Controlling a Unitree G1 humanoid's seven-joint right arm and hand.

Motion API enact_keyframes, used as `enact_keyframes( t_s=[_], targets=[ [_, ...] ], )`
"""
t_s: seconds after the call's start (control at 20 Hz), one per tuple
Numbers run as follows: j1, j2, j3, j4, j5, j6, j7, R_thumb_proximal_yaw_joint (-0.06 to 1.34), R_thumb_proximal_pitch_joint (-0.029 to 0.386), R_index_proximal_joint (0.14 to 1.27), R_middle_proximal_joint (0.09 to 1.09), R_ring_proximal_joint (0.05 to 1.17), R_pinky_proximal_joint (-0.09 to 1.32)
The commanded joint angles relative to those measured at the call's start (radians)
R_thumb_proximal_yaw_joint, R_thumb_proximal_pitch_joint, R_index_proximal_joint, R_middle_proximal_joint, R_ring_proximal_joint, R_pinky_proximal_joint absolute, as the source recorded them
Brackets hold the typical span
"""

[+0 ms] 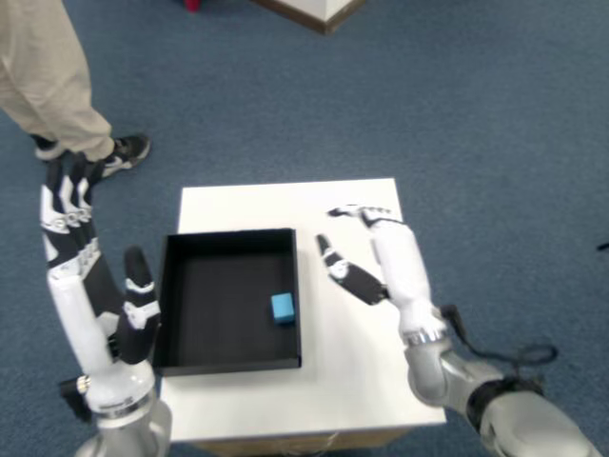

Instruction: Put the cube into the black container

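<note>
The small blue cube (283, 307) lies inside the black container (228, 359), near its right wall. The container sits on the left half of the white table (362, 381). My right hand (381, 252) hovers over the table to the right of the container, open, fingers spread, thumb pointing toward the container, holding nothing. The other hand (90, 276) is raised open at the far left, beside the container's left wall.
A person's legs in beige trousers and a dark shoe (119, 150) stand on the blue carpet at the upper left. A wooden-edged object (319, 11) is at the top. The table's edges drop off on all sides.
</note>
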Motion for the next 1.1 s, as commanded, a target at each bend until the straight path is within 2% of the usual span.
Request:
enact_keyframes(
  t_s=[0.05,0.1,0.2,0.25,0.3,0.4,0.7,1.1],
  targets=[
    [-0.022,-0.040,-0.078,-0.028,0.102,-0.160,0.025,0.56,0.232,0.54,0.52,0.47,0.43],
    [-0.012,-0.059,-0.098,-0.037,0.127,-0.212,0.043,0.58,0.276,0.54,0.52,0.48,0.44],
    [0.010,-0.080,-0.129,-0.040,0.174,-0.262,0.094,0.55,0.302,0.48,0.50,0.49,0.44],
    [0.017,-0.084,-0.142,-0.045,0.196,-0.283,0.123,0.43,0.287,0.44,0.47,0.49,0.43],
    [0.022,-0.085,-0.154,-0.054,0.220,-0.301,0.154,0.23,0.249,0.42,0.45,0.48,0.41],
    [0.036,-0.086,-0.172,-0.071,0.263,-0.325,0.221,0.04,0.203,0.40,0.42,0.46,0.39],
    [0.100,-0.088,-0.224,-0.181,0.411,-0.429,0.379,-0.01,0.174,0.35,0.39,0.42,0.37],
    [0.120,-0.092,-0.239,-0.226,0.533,-0.455,0.537,-0.01,0.154,0.34,0.37,0.40,0.32]
  ],
)
